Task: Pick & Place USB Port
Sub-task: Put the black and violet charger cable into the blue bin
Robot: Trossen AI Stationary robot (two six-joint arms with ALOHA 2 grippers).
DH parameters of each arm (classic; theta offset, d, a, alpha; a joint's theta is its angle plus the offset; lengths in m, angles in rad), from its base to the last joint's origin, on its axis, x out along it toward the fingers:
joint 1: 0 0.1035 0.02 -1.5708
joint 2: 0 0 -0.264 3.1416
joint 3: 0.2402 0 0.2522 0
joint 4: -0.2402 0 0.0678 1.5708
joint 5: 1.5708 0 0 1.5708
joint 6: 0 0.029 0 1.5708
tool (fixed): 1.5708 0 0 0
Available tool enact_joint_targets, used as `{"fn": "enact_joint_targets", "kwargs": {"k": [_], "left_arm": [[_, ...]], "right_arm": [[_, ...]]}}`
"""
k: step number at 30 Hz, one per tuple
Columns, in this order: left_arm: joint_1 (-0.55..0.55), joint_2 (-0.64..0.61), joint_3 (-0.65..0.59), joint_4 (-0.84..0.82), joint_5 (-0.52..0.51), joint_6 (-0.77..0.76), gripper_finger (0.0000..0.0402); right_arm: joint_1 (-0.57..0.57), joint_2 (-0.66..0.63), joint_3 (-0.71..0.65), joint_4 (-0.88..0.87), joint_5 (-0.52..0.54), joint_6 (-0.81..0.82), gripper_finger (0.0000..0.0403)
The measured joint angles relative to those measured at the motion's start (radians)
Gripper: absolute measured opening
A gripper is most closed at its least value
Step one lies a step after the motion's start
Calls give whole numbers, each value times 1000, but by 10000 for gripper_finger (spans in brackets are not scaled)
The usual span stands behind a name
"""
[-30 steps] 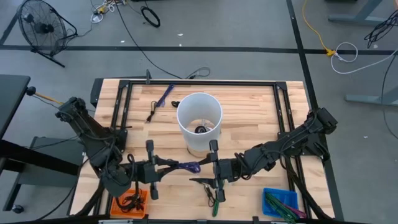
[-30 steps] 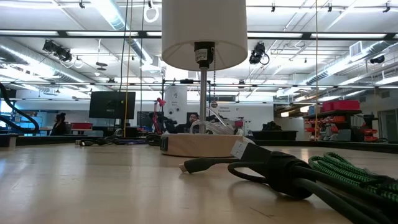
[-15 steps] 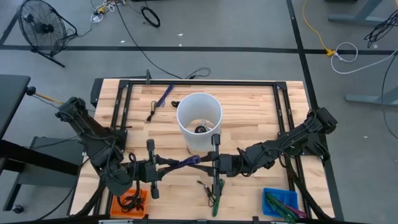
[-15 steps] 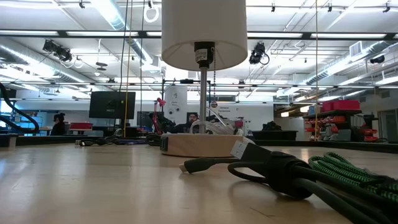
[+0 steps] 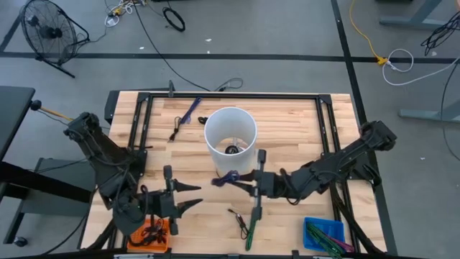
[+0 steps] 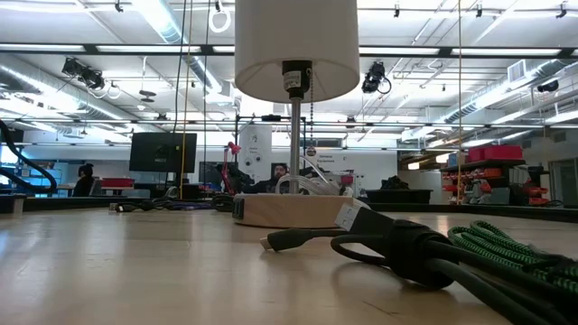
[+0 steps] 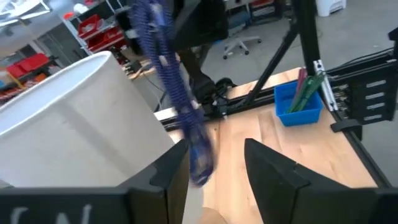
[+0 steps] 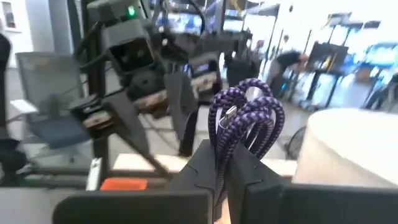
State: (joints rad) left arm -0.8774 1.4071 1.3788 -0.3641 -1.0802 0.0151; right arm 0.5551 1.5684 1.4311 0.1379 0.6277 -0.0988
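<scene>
Carry step, we judge: right end effector (image 5: 241,180) clamps the purple cable (image 5: 228,178) beside the lamp (image 5: 230,134); left end effector (image 5: 188,203) gapes empty. Next: find the port.

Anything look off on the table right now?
Nothing broken or spilled. Right pincer holds the purple braided cable in the air beside the white lampshade; left pincer is open. Loose green cable lies near the front edge.

Both arms are dark, built from thick jointed segments with black cables along them. The left gripper (image 5: 188,203) and the right gripper (image 5: 241,181) have black, flat, angular fingers (image 7: 267,168).
</scene>
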Motion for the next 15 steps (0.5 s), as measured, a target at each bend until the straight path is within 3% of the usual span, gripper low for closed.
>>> {"fn": "enact_joint_targets", "kwargs": {"k": [7,12,15], "left_arm": [[-44,0,0,-4,-40,-2,145],[-53,0,0,-6,-42,-3,131],[-53,0,0,-8,-42,-10,125]], "right_arm": [[56,-158,0,-505,-38,474,6],[105,-236,0,-845,-203,912,6],[139,-249,0,-997,-302,1092,6]]}}
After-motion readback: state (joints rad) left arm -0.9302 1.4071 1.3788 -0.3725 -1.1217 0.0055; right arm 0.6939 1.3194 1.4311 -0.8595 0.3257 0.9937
